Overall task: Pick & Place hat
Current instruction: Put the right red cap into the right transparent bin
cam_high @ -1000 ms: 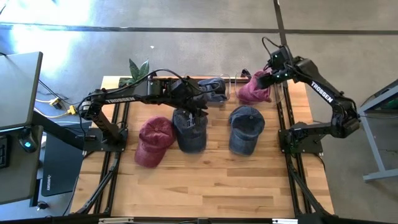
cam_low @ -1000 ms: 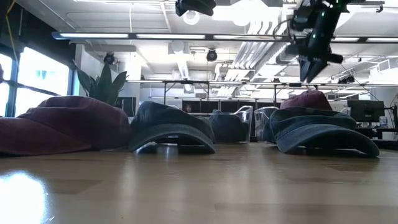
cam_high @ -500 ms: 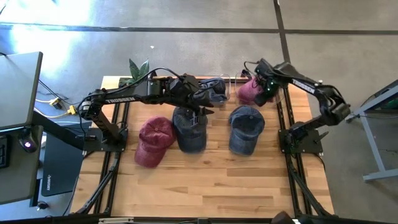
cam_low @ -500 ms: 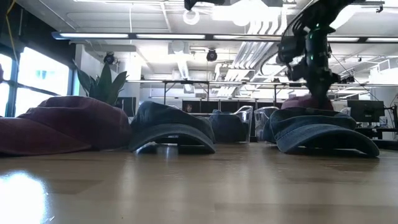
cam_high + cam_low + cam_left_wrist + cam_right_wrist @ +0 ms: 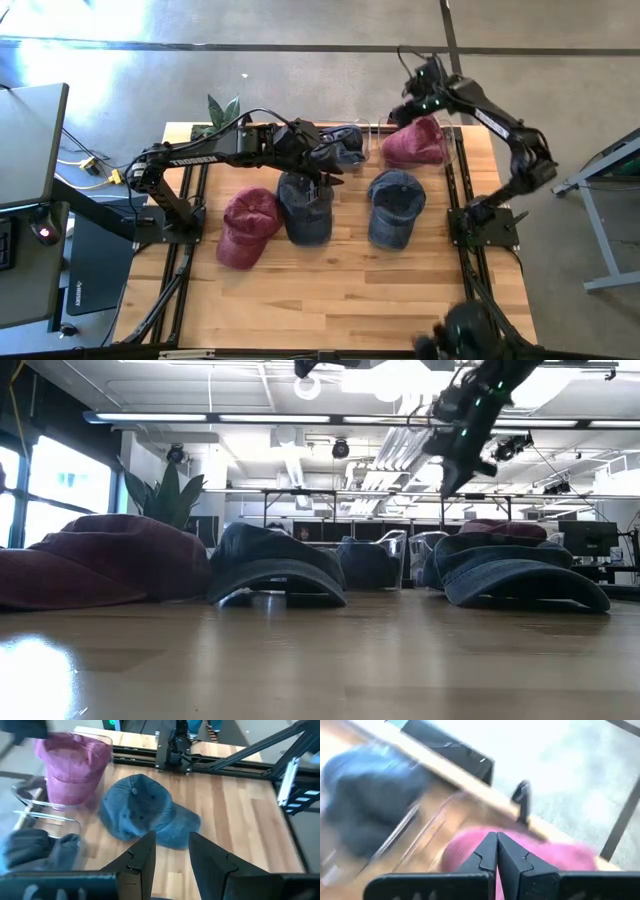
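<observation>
Wooden bench (image 5: 330, 290) from above: a dark red hat (image 5: 245, 226), a blue denim hat (image 5: 306, 207) and another blue hat (image 5: 396, 205) lie in a row, a pink-red hat (image 5: 414, 142) sits in a clear box (image 5: 452, 150) at the back right, and the right gripper (image 5: 412, 92) hangs above that box while the left gripper (image 5: 325, 172) hovers over the middle hat. From the left wrist, the left gripper (image 5: 170, 851) is partly open above a blue hat (image 5: 142, 812). From the right wrist, the right gripper (image 5: 496, 851) is pressed together, empty, above the pink-red hat (image 5: 540, 857).
</observation>
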